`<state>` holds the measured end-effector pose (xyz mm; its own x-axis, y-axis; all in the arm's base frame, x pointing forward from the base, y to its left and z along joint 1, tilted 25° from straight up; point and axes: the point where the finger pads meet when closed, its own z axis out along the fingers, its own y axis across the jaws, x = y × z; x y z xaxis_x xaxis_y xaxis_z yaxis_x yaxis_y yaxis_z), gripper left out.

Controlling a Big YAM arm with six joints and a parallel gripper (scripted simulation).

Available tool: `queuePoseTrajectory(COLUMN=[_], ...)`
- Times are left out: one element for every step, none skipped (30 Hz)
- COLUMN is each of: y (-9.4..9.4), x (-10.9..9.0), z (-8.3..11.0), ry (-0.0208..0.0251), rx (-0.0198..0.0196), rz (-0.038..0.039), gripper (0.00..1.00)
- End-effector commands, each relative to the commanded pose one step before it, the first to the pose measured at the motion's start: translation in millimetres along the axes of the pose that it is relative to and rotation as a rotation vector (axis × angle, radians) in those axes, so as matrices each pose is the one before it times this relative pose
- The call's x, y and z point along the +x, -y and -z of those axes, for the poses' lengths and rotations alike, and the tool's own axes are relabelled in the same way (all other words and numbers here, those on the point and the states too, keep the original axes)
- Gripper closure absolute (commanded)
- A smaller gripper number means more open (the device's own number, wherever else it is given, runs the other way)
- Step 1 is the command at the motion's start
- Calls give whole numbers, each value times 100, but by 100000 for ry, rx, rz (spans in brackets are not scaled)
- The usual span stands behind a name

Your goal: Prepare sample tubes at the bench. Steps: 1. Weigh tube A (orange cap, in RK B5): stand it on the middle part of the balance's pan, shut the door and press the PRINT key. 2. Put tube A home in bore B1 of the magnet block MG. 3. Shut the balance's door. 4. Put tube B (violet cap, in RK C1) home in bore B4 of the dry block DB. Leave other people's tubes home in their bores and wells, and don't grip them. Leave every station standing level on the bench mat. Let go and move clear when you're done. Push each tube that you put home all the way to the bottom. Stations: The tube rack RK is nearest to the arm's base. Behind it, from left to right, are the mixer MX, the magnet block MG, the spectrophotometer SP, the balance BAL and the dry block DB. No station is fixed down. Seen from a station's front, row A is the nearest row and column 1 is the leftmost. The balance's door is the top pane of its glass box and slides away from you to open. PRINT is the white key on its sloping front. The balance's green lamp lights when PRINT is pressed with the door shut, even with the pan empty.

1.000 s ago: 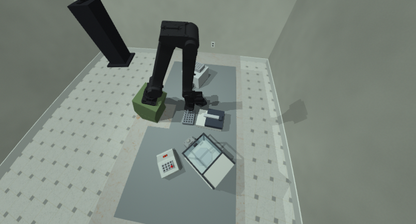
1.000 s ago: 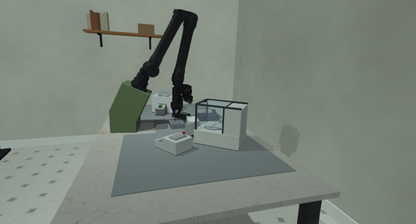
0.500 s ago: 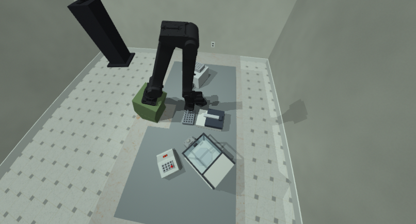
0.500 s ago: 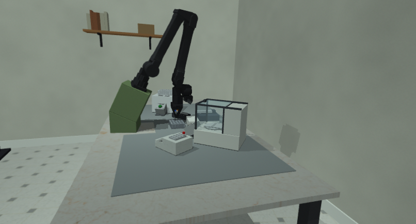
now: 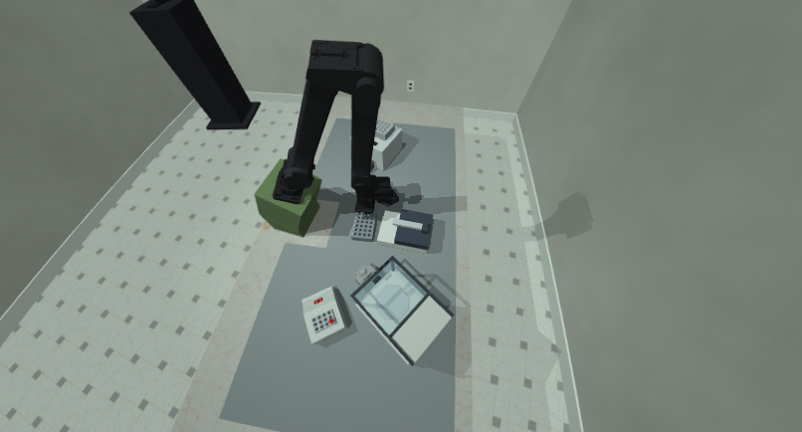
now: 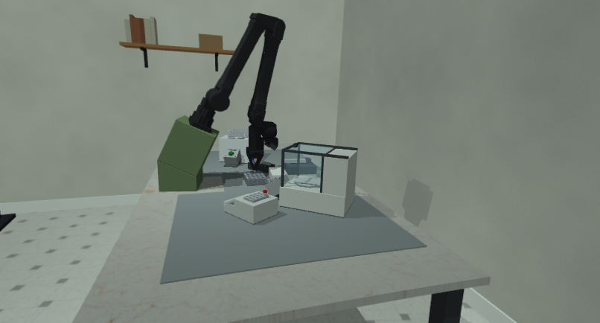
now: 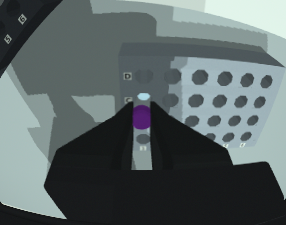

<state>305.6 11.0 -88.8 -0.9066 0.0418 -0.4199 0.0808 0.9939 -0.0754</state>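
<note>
My gripper point(image 5: 364, 210) point(image 6: 257, 167) point(image 7: 141, 109) is shut on tube B at the left end of the rack point(image 6: 254, 178) point(image 7: 185, 90). The violet cap of tube B point(image 7: 141, 118) shows between the fingertips; a pale blue spot lies beside it near label C. No orange cap shows in any view. The balance point(image 5: 422, 328) point(image 6: 311, 202) stands turned on the mat, its glass top pane point(image 5: 395, 294) over the front chamber, apparently shut. Its lamp cannot be made out. The dry block point(image 5: 322, 334) point(image 6: 243, 211) holds one red-capped tube point(image 5: 330, 321) point(image 6: 264, 191).
The spectrophotometer point(image 5: 414, 235) stands just behind the rack. A white box with a holed top point(image 5: 387, 148) point(image 6: 228, 146) and a small grey box with a green knob point(image 6: 231, 157) stand beyond the arm. A black numbered block point(image 7: 18, 29) is at the wrist view's upper left.
</note>
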Motion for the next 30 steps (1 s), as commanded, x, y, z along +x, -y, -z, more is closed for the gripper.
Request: queuePoseTrajectory(y=[638,12,11,0,0,15,7,7,15,13,10,2,6,8,11,10,8,7,8,8,0,0,18,6,2,2,4,12,10,7], x=[-72,8,5,0,0,4,5,5,49,23,7,-39,-19,15,9,4,4,5,4,4,0,0,52,9,-26,-36,-8,35,7,3], z=[-22,4,5,0,0,4,5,4,4,4,4,-1,-3,-1,4,4,4,4,4,4,0,0,3,3,0,-1,-1,2,3,3], ry=[756,3,31,0,0,34,27,27,-144,-37,29,100,-35,-115,8,26,24,23,24,24,0,0,-161,10,73,84,-34,-127,9,20], rx=[836,18,7,0,0,30,-15,-12,22,16,7,-6,17,14,18,12,2,-5,0,1,0,0,50,-10,-12,-4,3,28,21,3], rz=[-992,-7,-7,0,0,-157,79,70,38,-3,-9,-15,3,6,-8,-4,-2,-3,-3,-2,0,0,-99,65,51,-1,-15,10,-1,-1], gripper=[91,91,91,91,91,91,91,91,91,91,91,91,91,91,91,91,91,91,91,91,91,91,91,91,91,91,91,91,91,91])
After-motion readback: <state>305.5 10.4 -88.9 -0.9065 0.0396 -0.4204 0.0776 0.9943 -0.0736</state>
